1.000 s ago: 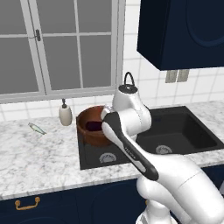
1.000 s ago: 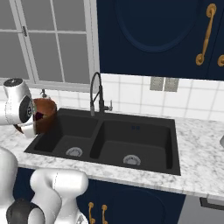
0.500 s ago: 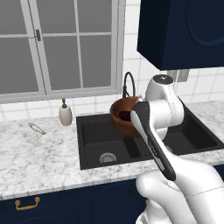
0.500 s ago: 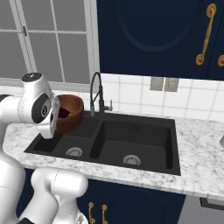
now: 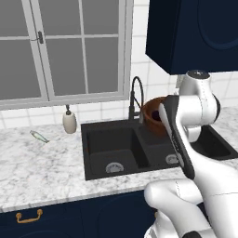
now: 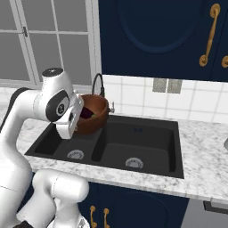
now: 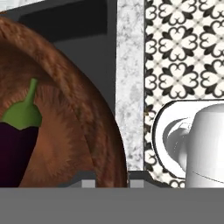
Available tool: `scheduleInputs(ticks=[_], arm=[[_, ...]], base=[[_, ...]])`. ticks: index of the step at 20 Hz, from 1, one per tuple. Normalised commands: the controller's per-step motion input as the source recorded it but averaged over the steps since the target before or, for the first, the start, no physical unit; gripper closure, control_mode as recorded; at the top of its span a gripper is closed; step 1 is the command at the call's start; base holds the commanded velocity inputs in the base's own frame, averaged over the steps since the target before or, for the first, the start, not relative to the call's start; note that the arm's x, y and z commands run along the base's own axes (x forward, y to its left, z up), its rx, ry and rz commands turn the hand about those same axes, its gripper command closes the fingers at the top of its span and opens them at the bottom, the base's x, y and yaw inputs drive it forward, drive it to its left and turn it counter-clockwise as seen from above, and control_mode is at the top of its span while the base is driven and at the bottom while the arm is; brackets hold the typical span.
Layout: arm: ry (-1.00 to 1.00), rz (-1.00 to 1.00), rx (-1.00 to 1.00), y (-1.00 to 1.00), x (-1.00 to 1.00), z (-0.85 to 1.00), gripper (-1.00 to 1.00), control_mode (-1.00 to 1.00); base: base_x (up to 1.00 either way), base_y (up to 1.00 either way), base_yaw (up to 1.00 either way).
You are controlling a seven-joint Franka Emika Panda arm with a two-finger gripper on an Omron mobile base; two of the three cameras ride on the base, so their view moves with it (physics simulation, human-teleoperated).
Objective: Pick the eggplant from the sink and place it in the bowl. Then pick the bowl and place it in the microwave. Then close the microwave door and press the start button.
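The wooden bowl (image 6: 91,113), eggplant (image 7: 17,144) inside, is held aloft over the sink (image 6: 147,144), rim pinched by the narrowed gripper (image 7: 113,180), presumably for microwave transfer.

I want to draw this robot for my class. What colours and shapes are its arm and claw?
The arm is glossy white, made of fat rounded tubes, with dark grey rings and a dark strip at the joints. One joint has a round cap with a dark disc on its side. Its base is a bulging white body. The claw has two small grey square finger tips. No cables can be seen.
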Motion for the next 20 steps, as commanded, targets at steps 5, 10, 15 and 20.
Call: scheduleInputs(ticks=[5,10,15,20], arm=[[-0.03,0.0,0.01,-0.41,-0.24,0.03,1.0,-1.0],[-0.06,0.0,0.03,-0.27,-0.17,0.01,1.0,-1.0],[0.0,0.0,0.0,0.0,0.0,0.04,1.0,1.0],[0.0,0.0,0.0,0.0,0.0,0.0,1.0,1.0]], base=[[0.0,0.0,0.0],[0.0,0.0,0.0],[-0.41,0.0,0.01],[-1.0,-0.02,0.05]])
